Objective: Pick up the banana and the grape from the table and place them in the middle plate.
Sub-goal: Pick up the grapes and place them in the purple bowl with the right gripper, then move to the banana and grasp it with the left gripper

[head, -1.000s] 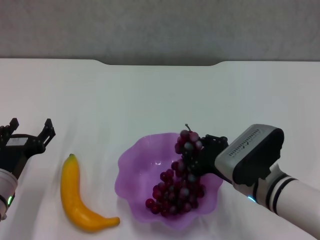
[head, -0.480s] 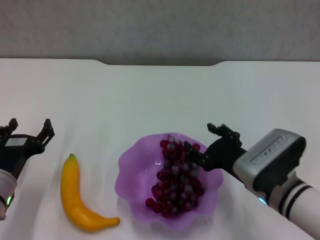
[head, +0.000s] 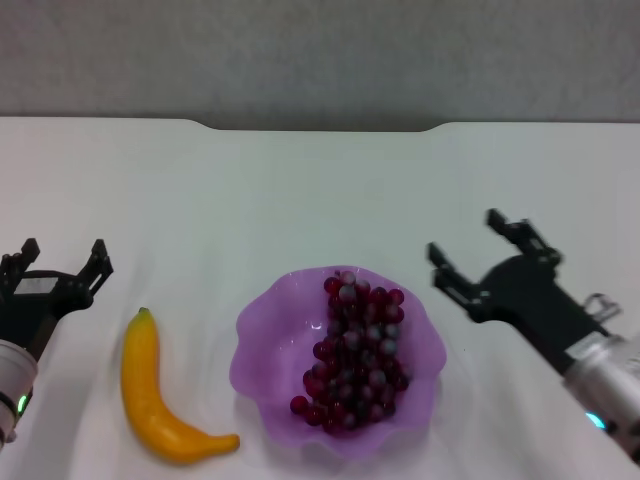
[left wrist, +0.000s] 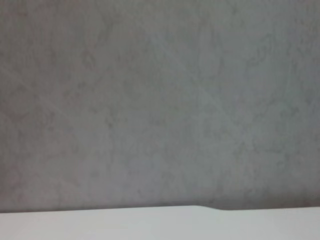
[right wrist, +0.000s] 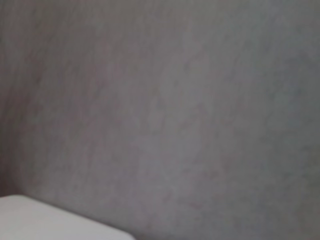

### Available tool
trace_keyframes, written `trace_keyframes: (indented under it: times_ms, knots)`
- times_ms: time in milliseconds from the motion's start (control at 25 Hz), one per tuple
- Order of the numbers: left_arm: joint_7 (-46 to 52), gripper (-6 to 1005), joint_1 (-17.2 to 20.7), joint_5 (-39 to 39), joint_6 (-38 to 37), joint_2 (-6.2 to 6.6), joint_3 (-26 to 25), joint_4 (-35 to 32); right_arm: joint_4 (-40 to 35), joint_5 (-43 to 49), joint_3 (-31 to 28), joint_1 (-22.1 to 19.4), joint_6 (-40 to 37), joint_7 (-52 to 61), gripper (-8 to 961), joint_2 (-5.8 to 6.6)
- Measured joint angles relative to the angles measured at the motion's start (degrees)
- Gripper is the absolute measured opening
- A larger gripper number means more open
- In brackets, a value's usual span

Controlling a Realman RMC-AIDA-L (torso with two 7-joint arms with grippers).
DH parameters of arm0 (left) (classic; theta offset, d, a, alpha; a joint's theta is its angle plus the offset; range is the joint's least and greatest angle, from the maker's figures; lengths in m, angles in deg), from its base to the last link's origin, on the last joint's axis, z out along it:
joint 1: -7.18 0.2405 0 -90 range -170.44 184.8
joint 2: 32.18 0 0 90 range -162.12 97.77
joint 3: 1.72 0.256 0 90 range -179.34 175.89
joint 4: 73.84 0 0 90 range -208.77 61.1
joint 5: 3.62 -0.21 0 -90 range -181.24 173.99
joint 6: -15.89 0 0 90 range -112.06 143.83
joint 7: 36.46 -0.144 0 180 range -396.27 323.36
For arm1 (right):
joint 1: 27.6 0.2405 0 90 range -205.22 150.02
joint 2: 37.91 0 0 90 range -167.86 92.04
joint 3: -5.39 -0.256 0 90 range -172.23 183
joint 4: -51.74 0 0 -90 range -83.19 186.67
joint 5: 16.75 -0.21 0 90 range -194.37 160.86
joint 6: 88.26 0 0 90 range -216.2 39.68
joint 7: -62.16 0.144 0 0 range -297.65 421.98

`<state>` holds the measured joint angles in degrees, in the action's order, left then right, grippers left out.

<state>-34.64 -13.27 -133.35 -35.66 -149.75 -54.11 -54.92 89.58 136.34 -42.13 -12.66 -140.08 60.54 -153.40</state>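
The bunch of dark red-purple grapes (head: 354,350) lies inside the purple scalloped plate (head: 262,352) in the head view. The yellow banana (head: 150,393) lies on the white table (head: 300,200) just left of the plate. My right gripper (head: 483,254) is open and empty, to the right of the plate and apart from it. My left gripper (head: 58,262) is open and empty at the left edge, a little beyond and left of the banana's tip. The wrist views show only the grey wall and a strip of the table's edge.
The table's far edge has a notch (head: 320,126) against the grey wall (head: 320,50). Bare tabletop lies behind the plate and between the plate and the far edge.
My right gripper let go of the grapes, which dropped into the plate. It then drew back to the right, open. The left arm and banana stayed still.
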Motion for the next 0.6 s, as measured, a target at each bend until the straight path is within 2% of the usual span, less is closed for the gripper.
trace_keyframes:
  times_ms: [120, 320, 480, 600]
  knots:
    - [0.0, 893, 0.8, -0.3, -0.7, 0.07, 0.1, 1.7, -5.2, -2.2, -0.3, 0.3, -5.5, 1.7, 848, 0.02]
    - [0.1, 894, 1.3, -0.3, -2.2, 0.07, 0.4, 2.4, -12.0, -6.2, -1.1, 1.3, -8.8, 1.5, 848, 0.08]
    - [0.1, 894, 1.7, -0.4, -4.3, 0.13, 1.4, 3.4, -14.8, -11.1, -1.2, 1.6, -8.4, 1.8, 848, -0.01]
    - [0.1, 894, 2.2, -0.4, -5.7, 0.34, 1.9, 5.5, -15.8, -15.1, -0.7, 1.7, -5.1, 1.9, 848, -0.12]
